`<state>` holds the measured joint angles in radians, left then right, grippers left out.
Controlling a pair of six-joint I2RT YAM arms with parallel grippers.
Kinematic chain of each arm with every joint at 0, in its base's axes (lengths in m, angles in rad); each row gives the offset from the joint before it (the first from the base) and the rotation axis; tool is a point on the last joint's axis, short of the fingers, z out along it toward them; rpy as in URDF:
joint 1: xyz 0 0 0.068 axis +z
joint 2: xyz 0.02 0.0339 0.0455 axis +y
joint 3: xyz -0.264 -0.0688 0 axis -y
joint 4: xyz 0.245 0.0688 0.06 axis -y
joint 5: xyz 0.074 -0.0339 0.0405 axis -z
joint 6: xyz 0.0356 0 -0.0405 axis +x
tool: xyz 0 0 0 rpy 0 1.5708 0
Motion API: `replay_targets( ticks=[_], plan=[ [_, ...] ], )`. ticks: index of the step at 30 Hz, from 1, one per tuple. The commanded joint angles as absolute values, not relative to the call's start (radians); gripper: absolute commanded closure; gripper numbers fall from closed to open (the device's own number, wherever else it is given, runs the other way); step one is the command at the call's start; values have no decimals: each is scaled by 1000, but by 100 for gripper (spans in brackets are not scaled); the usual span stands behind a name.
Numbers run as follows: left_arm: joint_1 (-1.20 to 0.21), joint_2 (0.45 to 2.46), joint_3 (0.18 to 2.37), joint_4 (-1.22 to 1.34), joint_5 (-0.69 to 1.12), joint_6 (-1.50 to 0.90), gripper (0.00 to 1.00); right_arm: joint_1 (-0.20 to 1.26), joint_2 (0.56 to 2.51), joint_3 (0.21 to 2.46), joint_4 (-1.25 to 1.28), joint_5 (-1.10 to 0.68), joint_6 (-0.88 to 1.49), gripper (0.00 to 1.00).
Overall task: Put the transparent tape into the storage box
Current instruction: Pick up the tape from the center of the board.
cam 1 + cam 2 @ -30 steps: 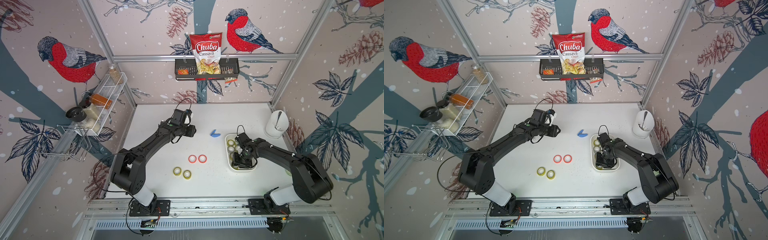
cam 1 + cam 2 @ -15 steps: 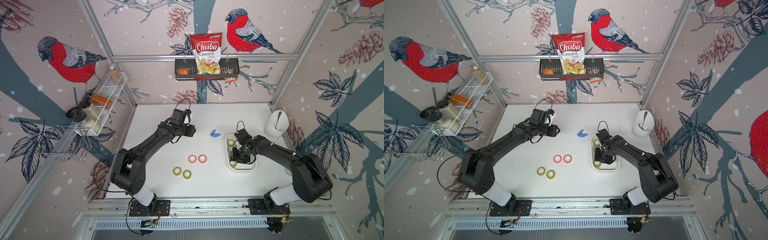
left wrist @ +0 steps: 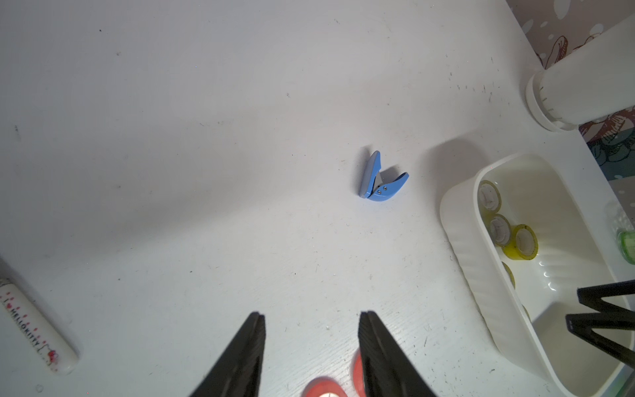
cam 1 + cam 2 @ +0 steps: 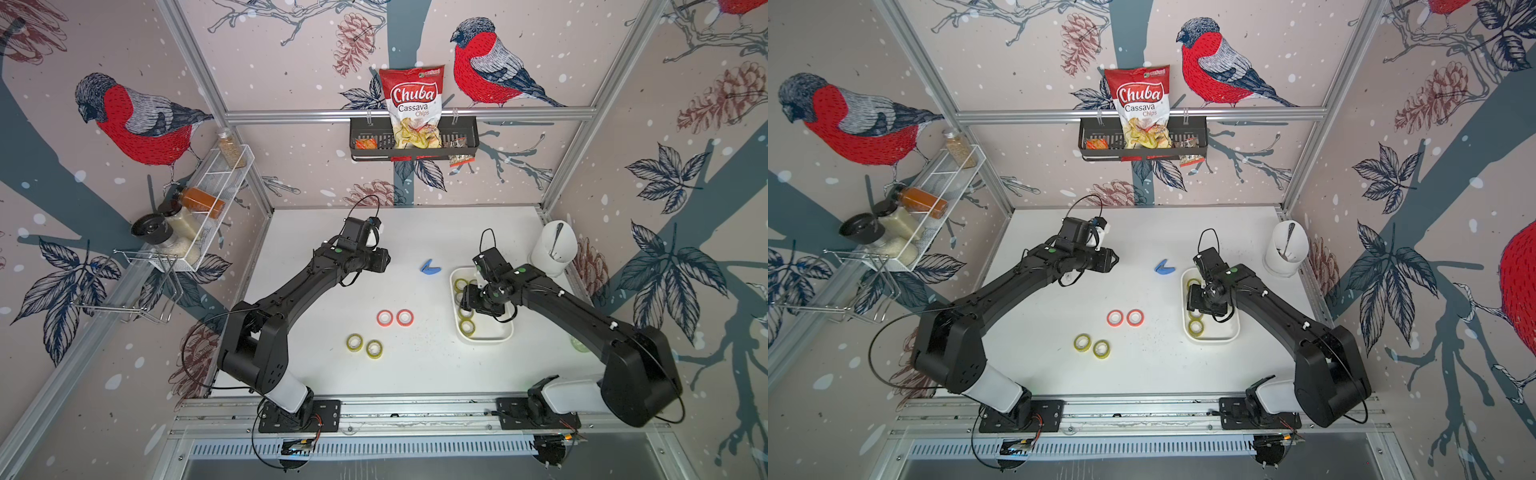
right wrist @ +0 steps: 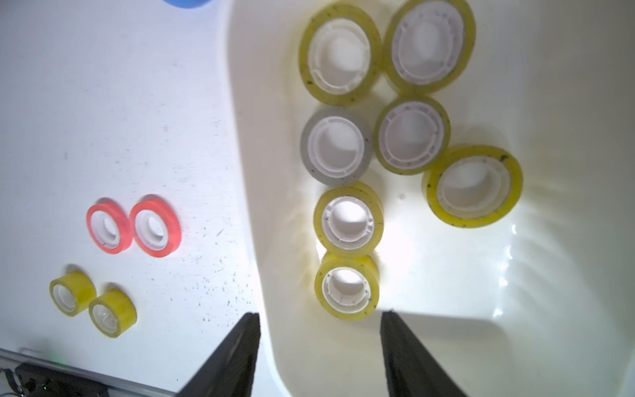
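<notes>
Plainly, both claws stand apart and empty; tape lies in the box

Nearest the arm bases, two yellow rolls [image 4: 354,343] lie just beside each other at 7 o'clock of table centre. Two red rolls [image 4: 385,318] sit side by side just beyond them.

At 3 o'clock sits the storage box [image 4: 484,338], holding the transparent tape rolls [image 5: 347,220]. The right gripper [image 5: 319,347] hangs across the box's 9 o'clock rim. Its jaws are parted a fair way and grip nothing, with one finger over the table and one over the box floor. Only the right wrist view shows seven rolls inside, one of them a grey roll [image 5: 336,147]. In both top views the arm covers most of them.

Farther on, a blue clip [image 4: 430,268] lies at 1 o'clock. The left gripper [image 3: 311,343], at 11 o'clock, is likewise parted and empty above the table. Only the left wrist view shows a white Hello Kitty pen [image 3: 32,330]. A white cup [image 4: 555,249] stands at 2 o'clock.
</notes>
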<state>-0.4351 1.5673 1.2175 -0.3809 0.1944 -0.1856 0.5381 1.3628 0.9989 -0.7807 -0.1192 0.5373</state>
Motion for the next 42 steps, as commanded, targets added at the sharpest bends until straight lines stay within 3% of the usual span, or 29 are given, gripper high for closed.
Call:
replay_targets(
  ticks=[1,8,14,26,33,42],
  plan=[
    [-430,1531,1200,-419,154,-219,49,584,1346,1051,-810,-81,446,43],
    [-406,1451,1088,-449,133,-305,48,771,1440,1199,-810,-41,337,42],
    [-348,1358,992,-454,150,-360,48,921,1575,1284,-779,-62,275,35],
    [-264,1274,828,-400,184,-383,48,1169,1819,1372,-628,-44,305,27],
    [-256,1248,802,-369,176,-358,48,1238,1945,1440,-636,34,343,25],
    [-228,1240,801,-361,166,-371,48,1260,1987,1439,-574,2,404,26]
  ],
)
